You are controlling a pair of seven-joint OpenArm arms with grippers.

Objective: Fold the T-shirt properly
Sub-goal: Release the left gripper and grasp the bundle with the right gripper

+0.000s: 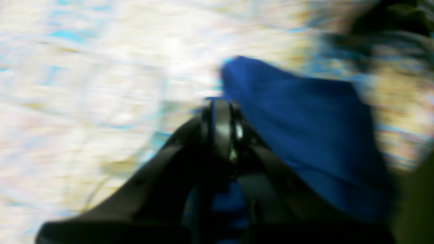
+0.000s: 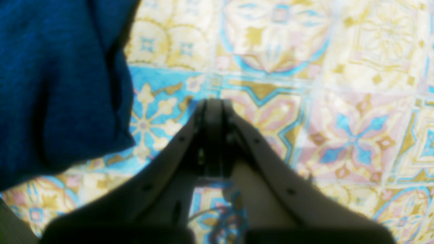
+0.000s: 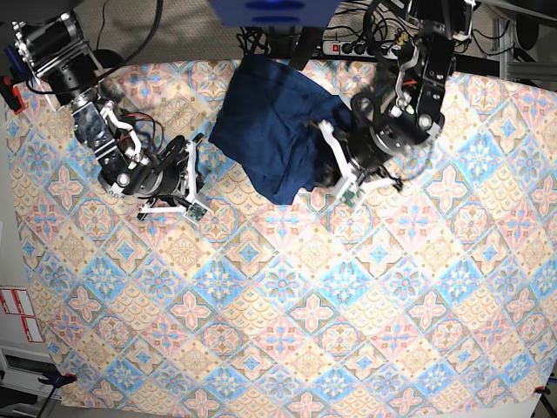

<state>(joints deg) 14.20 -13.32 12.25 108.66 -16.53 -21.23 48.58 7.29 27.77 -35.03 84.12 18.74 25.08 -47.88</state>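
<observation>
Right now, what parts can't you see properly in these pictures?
- Left wrist view: motion blur smears the tablecloth; whether the left fingers pinch the T-shirt is unclear.
- Base view: the T-shirt's sleeves are buried in its bunched folds.
- Right wrist view: the frame's left edge cuts the T-shirt.

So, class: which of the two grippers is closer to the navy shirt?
The left gripper, on the base view's right: it sits right at the T-shirt's edge. The right gripper hovers over bare tablecloth, apart from it.

Dark navy T-shirt (image 3: 277, 131) lies crumpled at the far table edge, seemingly partly folded
</observation>
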